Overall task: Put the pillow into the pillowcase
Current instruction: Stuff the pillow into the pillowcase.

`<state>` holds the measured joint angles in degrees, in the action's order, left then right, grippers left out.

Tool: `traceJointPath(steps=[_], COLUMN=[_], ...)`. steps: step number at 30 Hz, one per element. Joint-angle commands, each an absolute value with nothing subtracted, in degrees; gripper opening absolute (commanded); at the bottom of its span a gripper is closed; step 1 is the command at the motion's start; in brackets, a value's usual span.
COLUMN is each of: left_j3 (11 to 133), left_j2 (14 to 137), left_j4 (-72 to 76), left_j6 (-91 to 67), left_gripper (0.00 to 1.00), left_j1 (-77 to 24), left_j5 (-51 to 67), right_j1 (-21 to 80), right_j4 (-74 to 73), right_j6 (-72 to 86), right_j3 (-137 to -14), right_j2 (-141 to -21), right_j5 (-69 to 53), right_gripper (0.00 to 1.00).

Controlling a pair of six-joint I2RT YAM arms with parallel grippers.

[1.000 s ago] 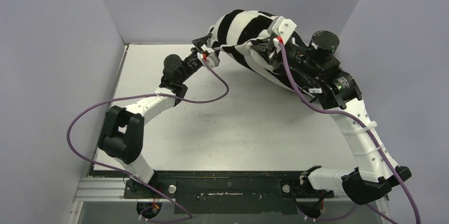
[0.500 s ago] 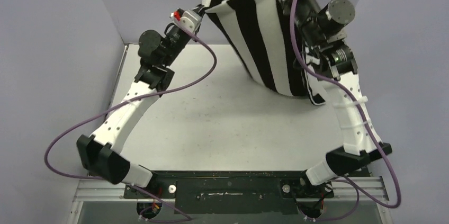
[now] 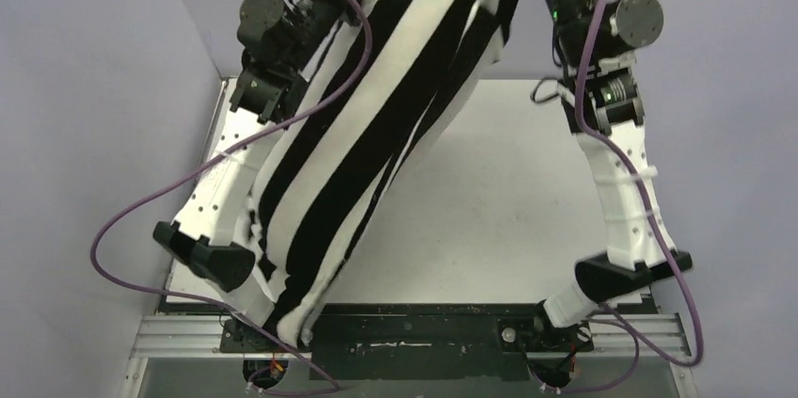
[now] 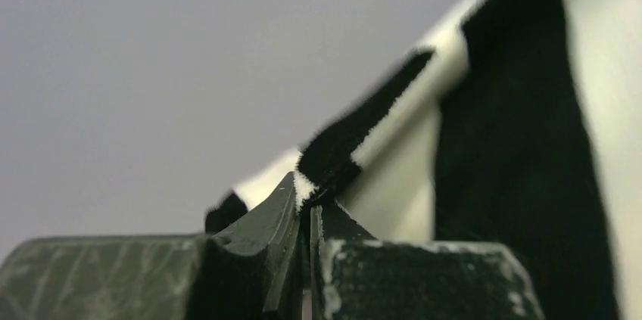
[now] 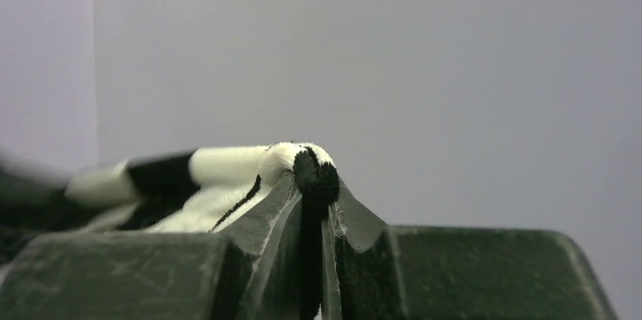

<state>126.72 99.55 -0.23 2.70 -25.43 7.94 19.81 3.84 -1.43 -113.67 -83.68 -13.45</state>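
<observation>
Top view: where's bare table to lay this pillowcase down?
Bare table lies between the hanging pillowcase and the right arm. The left side is crowded: cloth drapes over the left arm down to the near edge.

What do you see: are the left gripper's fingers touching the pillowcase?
Touching. The left wrist view shows the left gripper, its fingers pinched shut on the pillowcase edge.

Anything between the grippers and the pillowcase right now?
Nothing visible does. The left gripper and the right gripper are each shut directly on an edge of the pillowcase, holding it up above the table.
</observation>
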Motion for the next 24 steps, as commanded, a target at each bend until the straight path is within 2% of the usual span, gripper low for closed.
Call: traceJointPath(steps=[1,2,4,6,7,9,11,13,15,17,19,21,22,24], left_j3=[114.56,114.99,121.70,139.68,156.71,173.96,168.29,150.61,126.59,111.74,108.68,111.63,117.04,130.41], left_j2=[82.94,83.59,88.73,100.90,109.52,122.71,120.94,106.67,92.19,82.88,79.70,81.68,84.44,93.45], left_j4=[13.07,12.08,8.46,1.29,0.24,1.84,3.45,4.00,11.72,17.94,15.99,12.59,9.58,3.73], left_j6=[-6.51,-6.38,-2.35,-5.52,-13.20,-27.83,-34.08,-29.66,-25.46,-22.09,-17.08,-12.43,-10.19,-9.27], left_gripper=[0.00,0.00,0.00,0.00,0.00,0.00,0.00,0.00,0.00,0.00,0.00,0.00,0.00,0.00], left_j1=[-35.21,-35.82,-35.17,-27.48,-21.38,-12.31,-7.91,-11.41,-18.59,-26.17,-32.69,-34.67,-33.56,-27.66], left_j5=[8.70,8.09,4.34,1.64,3.23,5.37,9.94,13.76,13.33,12.52,10.19,6.37,4.08,2.84], right_j1=[12.14,10.55,8.14,8.31,9.42,14.82,19.73,19.99,16.95,9.02,4.47,3.08,2.92,3.21], right_j4=[14.55,13.66,15.16,18.74,22.99,32.59,37.93,39.62,35.53,30.72,27.16,23.25,21.95,26.33], right_j6=[-4.41,-4.40,-3.39,-1.60,-0.33,1.95,1.59,-0.10,-3.22,3.76,6.85,6.41,6.78,7.93], right_j3=[-143.72,-148.48,-145.79,-132.37,-119.24,-103.09,-96.69,-98.53,-110.14,-126.09,-141.23,-150.31,-149.58,-131.68], right_j2=[-100.24,-103.32,-102.39,-93.76,-87.96,-77.38,-72.37,-74.68,-82.45,-93.07,-103.62,-109.10,-108.63,-100.32], right_j5=[-1.43,-1.10,-1.80,-5.43,-8.17,-10.07,-9.62,-6.37,-3.18,-3.44,-5.92,-7.13,-7.70,-10.71], right_gripper=[0.00,0.00,0.00,0.00,0.00,0.00,0.00,0.00,0.00,0.00,0.00,0.00,0.00,0.00])
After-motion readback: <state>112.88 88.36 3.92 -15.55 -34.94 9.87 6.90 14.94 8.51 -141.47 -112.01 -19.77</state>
